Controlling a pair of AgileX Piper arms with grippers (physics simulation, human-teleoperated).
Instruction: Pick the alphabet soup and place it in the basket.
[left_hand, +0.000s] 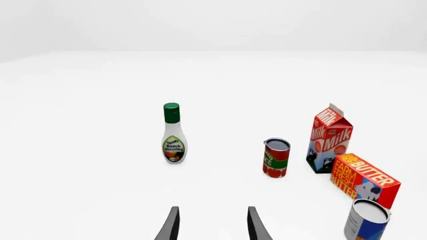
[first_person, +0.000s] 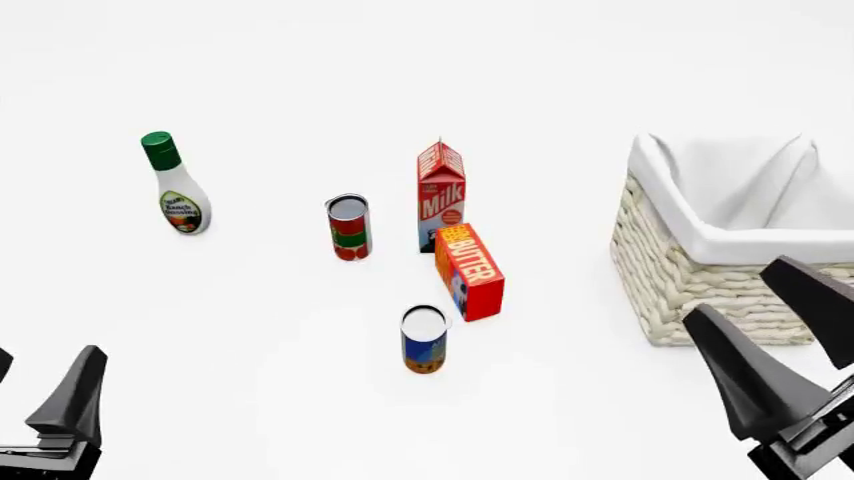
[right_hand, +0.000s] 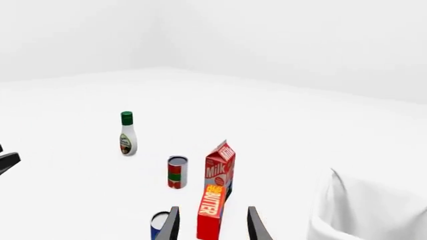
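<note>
Nearest the front camera, the left gripper (first_person: 40, 395) is sitting low at the left edge and the right gripper (first_person: 774, 330) at the right edge, both with their dark fingers spread apart and holding nothing; each wrist view is showing two fingertips with a clear gap between them. The table (first_person: 240, 330) is lying plain, matte white and unmarked, taking only soft shadows beneath the objects. Just beyond the grippers, near the middle, the soup (first_person: 424, 339) is standing upright on the bare surface, blue label showing and orange-brown band at its base, well apart from both grippers and well left of the basket (first_person: 681, 270). In the left wrist view the soup (left_hand: 366, 219) is showing at the picture's edge, and in the right wrist view most of its upper part is showing beside a fingertip. Just behind it the butter box (first_person: 469, 270) is resting, with the milk carton (first_person: 442, 195) upright right behind that. The red-and-green can (first_person: 348, 227) is standing to the left of the milk, apart from it. The basket is sitting at the right, its white cloth lining draping over the woven rim. Farthest left, the dressing bottle (first_person: 175, 184) is standing alone. Beyond, the white table is blending into equally white, featureless walls.
</note>
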